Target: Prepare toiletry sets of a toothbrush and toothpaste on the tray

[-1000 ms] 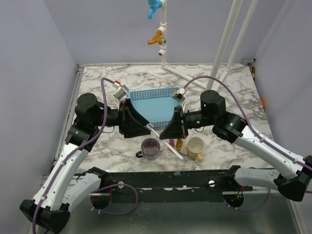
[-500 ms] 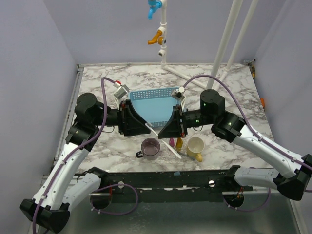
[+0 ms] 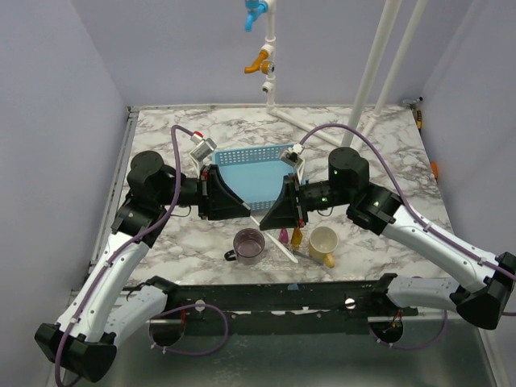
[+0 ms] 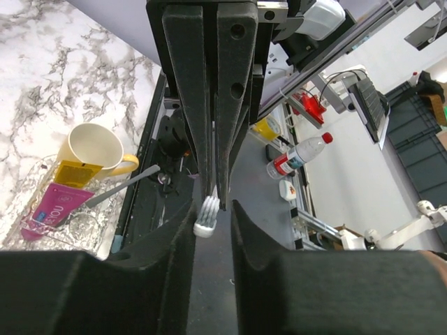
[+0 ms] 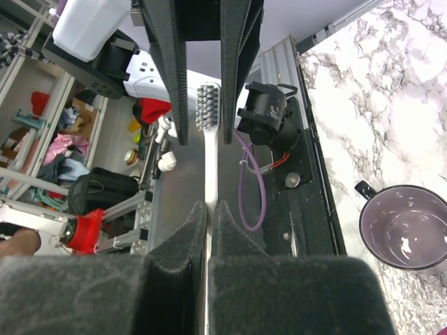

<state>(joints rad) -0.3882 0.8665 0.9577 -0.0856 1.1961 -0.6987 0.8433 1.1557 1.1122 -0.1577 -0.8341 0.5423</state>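
Note:
My right gripper (image 5: 209,206) is shut on the handle of a white toothbrush (image 5: 208,150) and holds it in the air above the table's front. Its bristled head (image 4: 207,215) sits between the fingers of my left gripper (image 4: 213,209), whose jaws stand narrowly apart; the head is against one finger, with a gap to the other. From above, the two grippers (image 3: 246,208) (image 3: 262,222) meet tip to tip. Below, the clear tray (image 4: 28,234) holds a pink toothpaste (image 4: 56,206), a yellow toothpaste (image 4: 73,172) and a grey toothbrush (image 4: 122,188).
A yellow mug (image 3: 324,243) stands right of the tray and a purple mug (image 3: 249,243) left of it. The light-blue mesh basket (image 3: 254,173) lies just behind both grippers. White poles (image 3: 375,72) rise at the back right.
My left gripper's jaws have narrowed around the toothbrush head. The right one has shifted slightly and keeps its hold on the handle.

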